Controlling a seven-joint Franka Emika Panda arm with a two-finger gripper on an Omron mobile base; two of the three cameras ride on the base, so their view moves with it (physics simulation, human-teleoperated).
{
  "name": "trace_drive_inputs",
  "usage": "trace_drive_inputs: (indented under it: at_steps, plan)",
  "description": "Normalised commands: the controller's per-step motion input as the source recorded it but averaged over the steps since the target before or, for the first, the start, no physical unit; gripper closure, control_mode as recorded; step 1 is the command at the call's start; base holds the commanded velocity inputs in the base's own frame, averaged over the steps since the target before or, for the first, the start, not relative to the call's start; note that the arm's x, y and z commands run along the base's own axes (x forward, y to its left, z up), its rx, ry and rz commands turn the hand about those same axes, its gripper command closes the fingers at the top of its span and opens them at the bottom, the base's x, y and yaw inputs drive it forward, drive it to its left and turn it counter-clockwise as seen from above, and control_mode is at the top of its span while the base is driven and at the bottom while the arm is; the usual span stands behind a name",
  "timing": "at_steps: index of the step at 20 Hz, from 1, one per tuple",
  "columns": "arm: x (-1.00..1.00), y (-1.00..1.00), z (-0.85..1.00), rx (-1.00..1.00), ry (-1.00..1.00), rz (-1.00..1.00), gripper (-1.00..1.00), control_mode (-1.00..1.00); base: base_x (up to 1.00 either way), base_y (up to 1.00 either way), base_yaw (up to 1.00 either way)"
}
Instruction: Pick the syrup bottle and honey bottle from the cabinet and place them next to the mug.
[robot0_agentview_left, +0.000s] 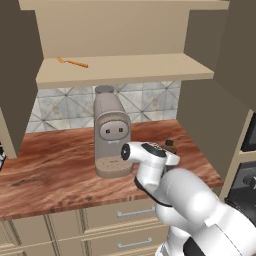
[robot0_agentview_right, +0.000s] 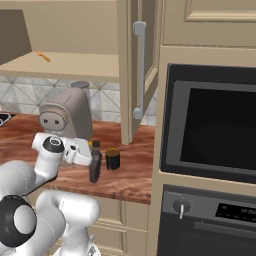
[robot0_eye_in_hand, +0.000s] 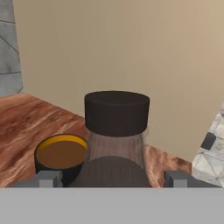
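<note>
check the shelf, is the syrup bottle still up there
No, the syrup bottle stands on the counter beside the mug, and the cabinet shelf holds a small orange item.

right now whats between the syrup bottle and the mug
Nothing: in the right base view a narrow strip of bare counter separates the syrup bottle from the mug.
</note>
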Motion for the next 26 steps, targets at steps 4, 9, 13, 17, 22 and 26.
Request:
trace_drive_inputs:
  at_steps: [4, 9, 13, 17, 22, 26]
  plan:
    - [0.00, -0.02, 0.00, 0.00, -0.04, -0.02, 1.00, -1.00, 0.00, 0.00, 0.00]
    - [0.00, 0.00, 0.00, -0.01, -0.01, -0.02, 1.00, -1.00, 0.00, 0.00, 0.00]
    - [0.00, 0.00, 0.00, -0.04, 0.00, -0.04, 1.00, -1.00, 0.00, 0.00, 0.00]
    - [0.00, 0.00, 0.00, -0.04, 0.00, -0.03, 1.00, -1.00, 0.00, 0.00, 0.00]
    - [0.00, 0.04, -0.02, -0.05, -0.06, -0.01, 1.00, -1.00, 0.00, 0.00, 0.00]
    - [0.00, 0.06, -0.09, -0.03, -0.12, 0.00, 1.00, -1.00, 0.00, 0.00, 0.00]
